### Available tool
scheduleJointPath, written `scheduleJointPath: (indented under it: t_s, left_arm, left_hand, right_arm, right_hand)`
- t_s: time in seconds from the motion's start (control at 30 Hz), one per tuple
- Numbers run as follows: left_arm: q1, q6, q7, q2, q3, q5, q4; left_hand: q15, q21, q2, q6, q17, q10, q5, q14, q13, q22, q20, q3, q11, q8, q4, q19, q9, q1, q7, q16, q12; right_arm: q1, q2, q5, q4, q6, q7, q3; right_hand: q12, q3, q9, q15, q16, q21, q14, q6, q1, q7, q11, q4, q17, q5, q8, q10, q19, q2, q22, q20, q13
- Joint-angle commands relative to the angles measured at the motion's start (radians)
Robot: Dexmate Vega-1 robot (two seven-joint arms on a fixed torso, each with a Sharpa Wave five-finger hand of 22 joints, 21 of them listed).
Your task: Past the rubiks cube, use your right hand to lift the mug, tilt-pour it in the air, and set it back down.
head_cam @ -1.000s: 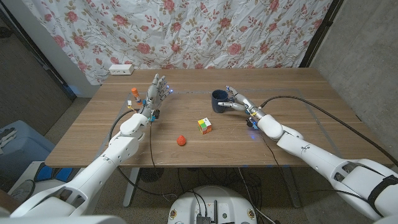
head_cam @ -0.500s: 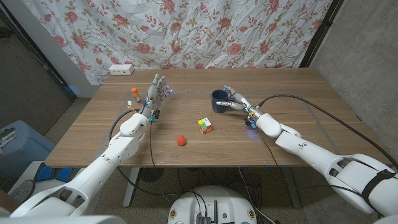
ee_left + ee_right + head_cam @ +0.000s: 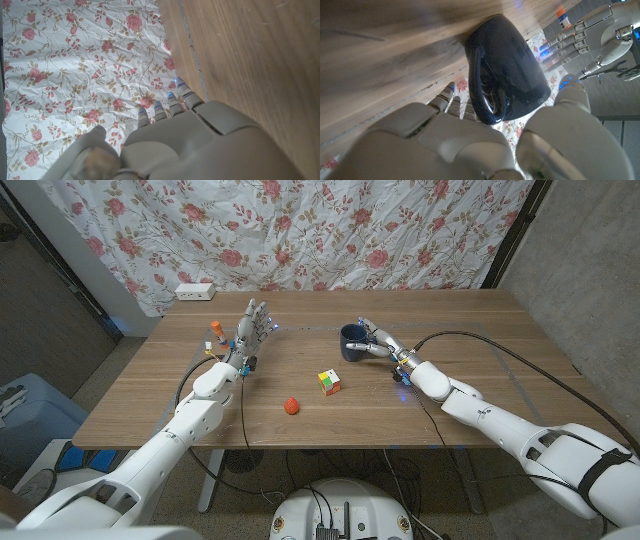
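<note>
Here the dark blue mug (image 3: 351,342) stands upright on the wooden table (image 3: 470,330), on the far side of the Rubik's cube (image 3: 329,382) from the robot. The right hand (image 3: 381,343) is at the mug's handle side, its fingers (image 3: 368,327) reaching round the far side of the rim and others toward the handle. In the right wrist view the mug (image 3: 507,75) sits just beyond the right hand (image 3: 465,145), with the handle loop facing the palm, the fingers (image 3: 447,97) spread on one side of it and the thumb (image 3: 572,97) on the other. Whether they already press on the mug I cannot tell, and the mug's base is on the wood.

The left hand (image 3: 249,332) stands well apart from the mug, fingers (image 3: 256,314) spread wide and pointing level, away from the robot, holding nothing; its fingertips (image 3: 170,102) show against the floral cloth (image 3: 75,65) in its own wrist view. Just beside those fingers, toward the table's left edge, stands a small bottle (image 3: 217,331). A small red object (image 3: 291,406) lies nearer the robot than the cube. A white power strip (image 3: 195,291) lies at the table's far left corner, before the floral cloth (image 3: 300,230).
</note>
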Motion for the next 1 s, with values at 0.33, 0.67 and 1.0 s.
scheduleJointPath:
  t_s: [0.33,0.67,1.0]
  left_arm:
    - [0.000,0.000,0.000,0.000,0.000,0.000,0.000]
    - [0.000,0.000,0.000,0.000,0.000,0.000,-0.001]
    - [0.000,0.000,0.001,0.000,0.000,0.000,-0.001]
  left_hand:
    - [-0.004,0.006,0.118,-0.002,0.005,-0.004,0.004,0.008,0.005,0.003,0.000,0.006,-0.007,0.007,0.001,0.008,0.003,-0.003,-0.007,0.005,0.004]
    - [-0.004,0.006,0.118,-0.003,0.005,-0.003,0.004,0.008,0.005,0.003,0.000,0.006,-0.008,0.006,0.001,0.009,0.003,-0.003,-0.007,0.005,0.004]
    - [-0.003,0.006,0.119,-0.002,0.005,-0.003,0.004,0.009,0.005,0.003,-0.001,0.006,-0.006,0.006,0.001,0.009,0.003,-0.003,-0.007,0.005,0.004]
  right_arm:
    - [0.019,0.022,-0.015,0.054,0.041,-0.028,-0.016]
    - [0.032,0.034,-0.027,0.081,0.055,-0.047,-0.025]
    - [0.024,0.037,-0.034,0.073,0.042,-0.080,-0.025]
  right_hand:
    - [0.020,0.015,0.005,-0.050,0.040,0.010,0.117,0.002,0.068,-0.013,-0.034,-0.008,-0.002,0.014,0.042,0.084,0.046,-0.003,0.003,-0.008,0.006]
    - [0.038,0.014,0.007,-0.089,0.060,0.014,0.200,0.123,0.081,-0.037,-0.054,0.000,-0.002,0.012,0.088,0.173,0.098,-0.006,0.003,-0.026,0.008]
    - [0.053,0.015,0.006,-0.118,0.078,0.017,0.271,0.205,0.084,-0.041,-0.076,0.007,0.000,0.007,0.118,0.253,0.144,-0.001,0.004,-0.042,0.010]
